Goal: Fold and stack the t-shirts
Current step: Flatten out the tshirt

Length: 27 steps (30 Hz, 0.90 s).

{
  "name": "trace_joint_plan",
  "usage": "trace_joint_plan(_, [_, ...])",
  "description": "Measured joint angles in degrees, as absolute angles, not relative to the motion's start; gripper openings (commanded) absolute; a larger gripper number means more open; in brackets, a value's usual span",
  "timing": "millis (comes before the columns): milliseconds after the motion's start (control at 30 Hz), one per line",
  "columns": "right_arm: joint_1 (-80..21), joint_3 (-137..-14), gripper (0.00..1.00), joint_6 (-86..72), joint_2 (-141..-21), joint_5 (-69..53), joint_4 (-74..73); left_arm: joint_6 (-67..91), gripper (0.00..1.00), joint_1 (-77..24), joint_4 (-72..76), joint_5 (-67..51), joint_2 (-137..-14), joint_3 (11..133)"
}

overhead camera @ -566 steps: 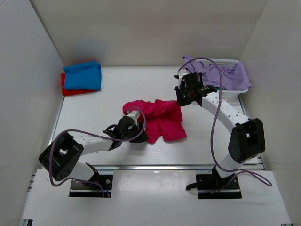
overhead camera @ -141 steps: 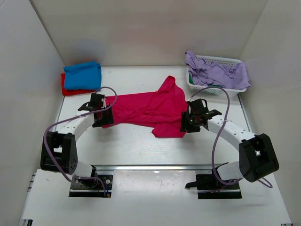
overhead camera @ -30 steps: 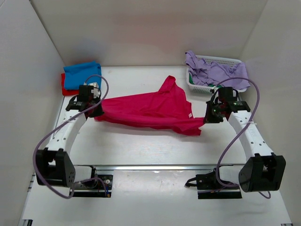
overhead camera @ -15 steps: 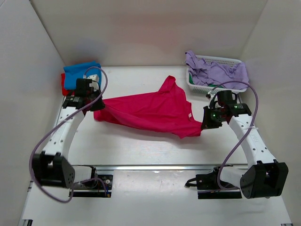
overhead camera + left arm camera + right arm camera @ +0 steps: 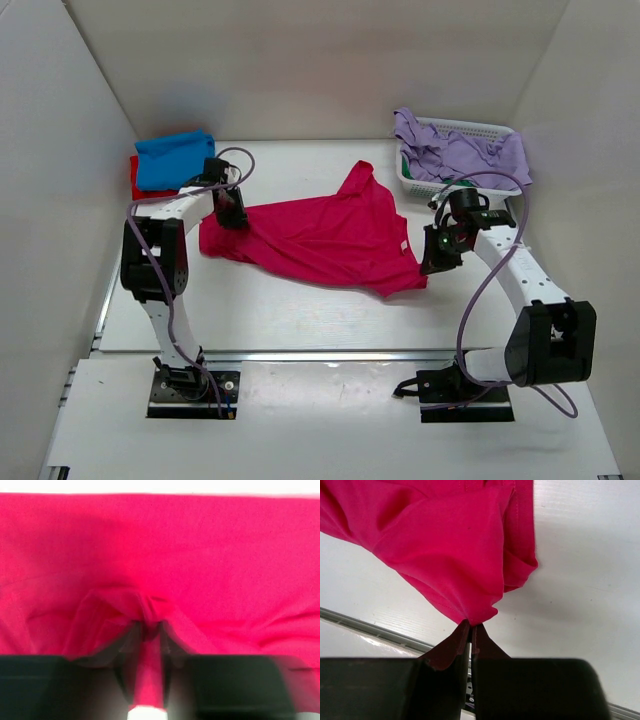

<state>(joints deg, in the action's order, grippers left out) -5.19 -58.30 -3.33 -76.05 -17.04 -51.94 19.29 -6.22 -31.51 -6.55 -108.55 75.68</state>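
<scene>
Spread t-shirt (image 5: 320, 235): we read plain crimson-pink.
Upper stacked t-shirt (image 5: 172, 160): plain blue.
Lower stacked t-shirt (image 5: 137, 176): plain red.
Basket (image 5: 470, 127): white, slatted.
Basket cloth (image 5: 470, 158): we note plain lilac.
Arm links (image 5: 520, 275): white, black joints.
Cables (image 5: 480, 290): purple.
Table (image 5: 300, 300): white.

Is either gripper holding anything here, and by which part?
Only the right one holds the crimson-pink cloth t-shirt. The left gripper is partly open at its left end; the right gripper pinches a corner at its right end.

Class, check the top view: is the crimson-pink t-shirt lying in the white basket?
No, the crimson-pink t-shirt is stretched out over the table, apart from the white basket, which holds lilac cloth.
</scene>
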Motion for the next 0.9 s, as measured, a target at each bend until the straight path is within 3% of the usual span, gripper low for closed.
trace_joint_plan(33, [-5.19, -58.3, 0.0, -3.44, -76.55, -17.02, -51.66, 19.25, 0.5, -6.22, -31.11, -6.63, -109.51, 76.66])
trace_joint_plan(100, [-5.19, -58.46, 0.0, -3.68, -77.32, -17.02, -51.33, 19.86, 0.63, -5.96, -30.09, -6.92, -110.52, 77.65])
trace_joint_plan(167, [-5.21, -58.96, 0.0, -3.9, -78.08, -17.02, -51.07, 20.1, 0.69, -5.69, -29.43, -7.31, -110.45, 77.71])
trace_joint_plan(500, [-6.09, -60.12, 0.0, -4.75, -79.11, -17.06, -50.04, 19.33, 0.46, -4.25, -29.54, -7.7, -104.88, 74.46])
trace_joint_plan(900, [-6.76, -60.12, 0.0, -4.97, -79.11, -17.28, -49.63, 18.9, 0.52, -4.05, -29.8, -6.33, -102.65, 68.93])
